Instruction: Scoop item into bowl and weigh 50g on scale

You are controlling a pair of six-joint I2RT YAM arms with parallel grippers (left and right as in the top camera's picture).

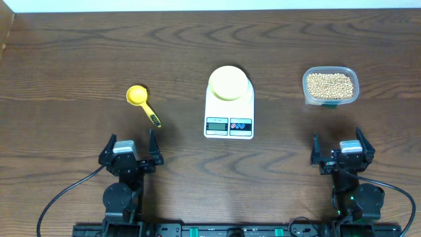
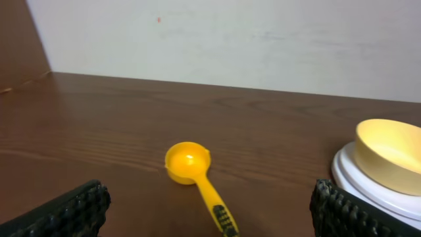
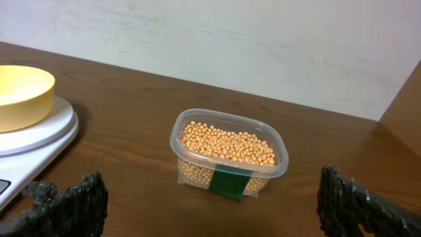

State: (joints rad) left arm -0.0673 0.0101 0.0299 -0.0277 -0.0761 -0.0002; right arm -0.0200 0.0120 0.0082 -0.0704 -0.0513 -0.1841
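Note:
The pale yellow bowl (image 1: 229, 82) stands empty on the white scale (image 1: 229, 122) at the table's middle; both show in the left wrist view (image 2: 389, 155) and right wrist view (image 3: 20, 95). Tan beans (image 1: 329, 84) fill a clear tub (image 1: 331, 100) at the right, also in the right wrist view (image 3: 227, 143). A bright yellow scoop (image 1: 142, 101) lies left of the scale, in the left wrist view (image 2: 195, 172). My left gripper (image 1: 130, 149) is open and empty near the front edge, in front of the scoop. My right gripper (image 1: 341, 150) is open and empty, in front of the tub.
The scale's display and two buttons (image 1: 229, 125) face the front edge. A green label (image 3: 231, 182) is on the tub's near side. A pale wall (image 3: 263, 39) runs behind the table's far edge.

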